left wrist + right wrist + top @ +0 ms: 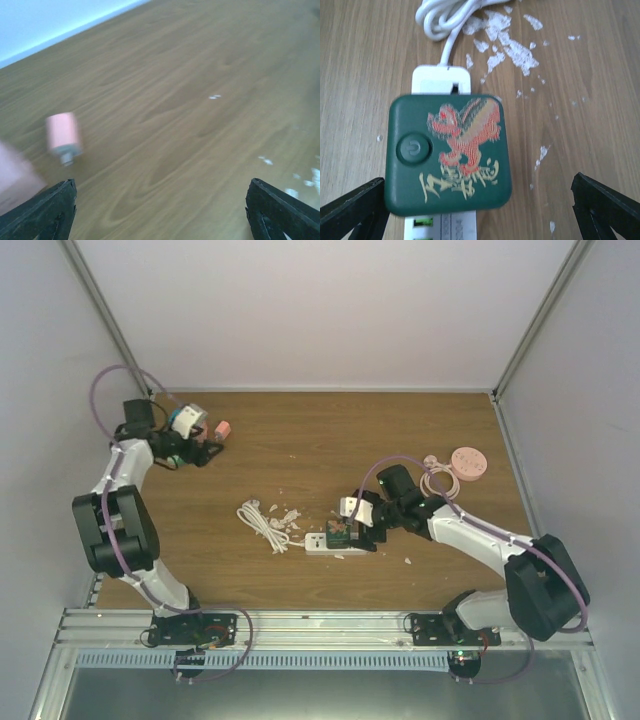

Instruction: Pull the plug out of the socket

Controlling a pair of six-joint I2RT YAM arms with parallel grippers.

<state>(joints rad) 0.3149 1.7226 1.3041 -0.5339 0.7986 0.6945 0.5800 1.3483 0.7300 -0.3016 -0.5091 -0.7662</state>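
While looking down from the right wrist, plug (449, 152): dark green square block, red-and-yellow print and a round button on top, seated on the white power strip (441, 80), mid tabletop (300, 440), bit toward the near edge
right gripper (479, 207): spread wide over the plug, black fingers (350, 210) either side, one just beside its edge, other well clear, nothing held
cord (445, 15): white, coiled off the strip's left end, white flakes (507, 42) beside
left gripper (160, 215): far-left corner, released too, blurry pink cylinder (63, 134) lying near
pink disc (468, 463): near the right edge, well apart from the strip
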